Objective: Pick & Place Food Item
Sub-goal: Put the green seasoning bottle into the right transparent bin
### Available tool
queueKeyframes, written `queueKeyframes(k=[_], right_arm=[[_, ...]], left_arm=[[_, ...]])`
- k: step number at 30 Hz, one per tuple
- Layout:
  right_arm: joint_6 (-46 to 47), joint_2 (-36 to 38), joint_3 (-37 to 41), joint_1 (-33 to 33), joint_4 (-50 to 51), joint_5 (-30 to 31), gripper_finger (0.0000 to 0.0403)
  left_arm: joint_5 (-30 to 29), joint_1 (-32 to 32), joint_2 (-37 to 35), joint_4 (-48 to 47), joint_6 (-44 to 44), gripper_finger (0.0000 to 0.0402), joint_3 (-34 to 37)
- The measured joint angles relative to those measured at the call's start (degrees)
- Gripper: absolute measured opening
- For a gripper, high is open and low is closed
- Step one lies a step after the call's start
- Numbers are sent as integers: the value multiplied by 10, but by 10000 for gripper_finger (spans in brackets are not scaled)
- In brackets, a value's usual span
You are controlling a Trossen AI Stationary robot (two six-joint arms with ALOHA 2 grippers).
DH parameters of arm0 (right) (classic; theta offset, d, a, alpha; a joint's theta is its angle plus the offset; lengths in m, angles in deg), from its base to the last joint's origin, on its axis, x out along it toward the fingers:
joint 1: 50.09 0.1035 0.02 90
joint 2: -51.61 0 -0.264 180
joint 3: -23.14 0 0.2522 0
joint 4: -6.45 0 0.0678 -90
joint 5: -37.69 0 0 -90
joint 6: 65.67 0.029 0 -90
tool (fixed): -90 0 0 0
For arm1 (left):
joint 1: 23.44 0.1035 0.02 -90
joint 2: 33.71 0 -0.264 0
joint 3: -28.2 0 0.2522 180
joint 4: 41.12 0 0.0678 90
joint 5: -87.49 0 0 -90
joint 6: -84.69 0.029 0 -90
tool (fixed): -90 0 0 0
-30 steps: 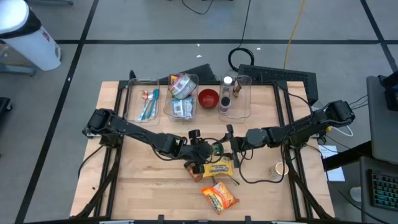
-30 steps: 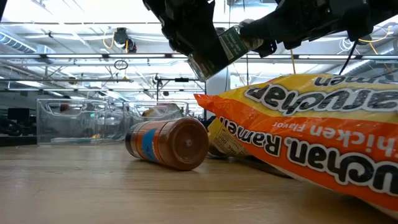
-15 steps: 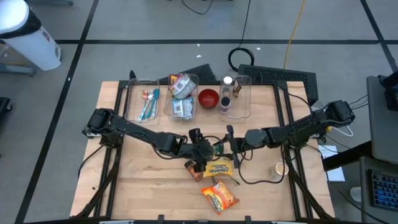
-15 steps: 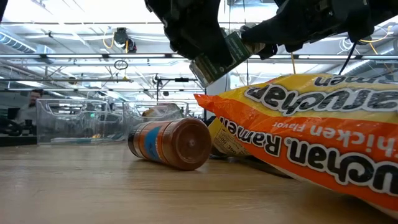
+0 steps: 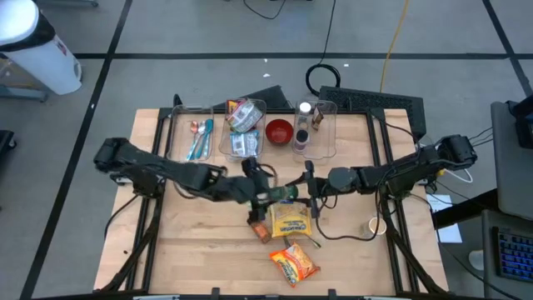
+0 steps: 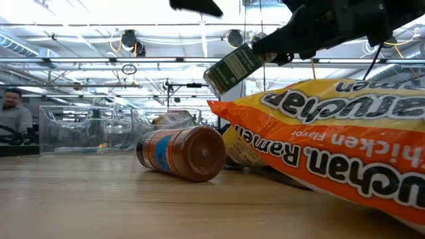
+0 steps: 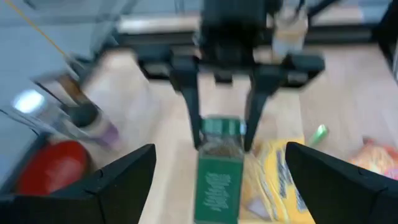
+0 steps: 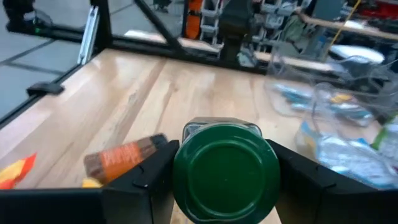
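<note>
A spice jar (image 5: 280, 193) with a green lid and green label hangs above the table's middle, with my right gripper (image 5: 305, 190) shut on it. In the left wrist view the jar (image 7: 217, 180) shows ahead, reaching out from the right gripper's dark fingers. My left gripper (image 5: 258, 183) stands open, up and to the left of the jar, and touches nothing. Under the jar, a second jar (image 6: 179, 151) with an orange label lies on its side on the wood, next to a yellow ramen packet (image 5: 290, 225). My right gripper pinches the jar at its green lid end (image 8: 225, 171), one finger on each side of the lid. The fingers (image 8: 144, 180) come level from the table's right side and lie along the jar. The jar (image 6: 232, 66) is lifted clear and tilted, with its base end the lower one.
An orange ramen packet (image 5: 293, 264) lies near the front edge. Clear bins (image 5: 243, 133) and a red bowl (image 5: 279, 131) line the far side. A small cup (image 5: 375, 225) stands at the right. A person (image 6: 12, 119) shows beyond the table.
My left gripper has let go of the green-lidded jar's base end, then risen while staying over the table's middle. The jar has stayed in my right gripper, clear of the table and still tilted.
</note>
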Motion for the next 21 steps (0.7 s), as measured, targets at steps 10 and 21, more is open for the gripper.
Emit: queueKeyframes(k=[10,21], right_arm=[[9,127,-10,-41,140,4,195],[9,178,-193,-127,477,31,195]], left_arm=[[-69,-18,-156,-72,21,337,11],[-61,-36,-297,334,47,337,347]])
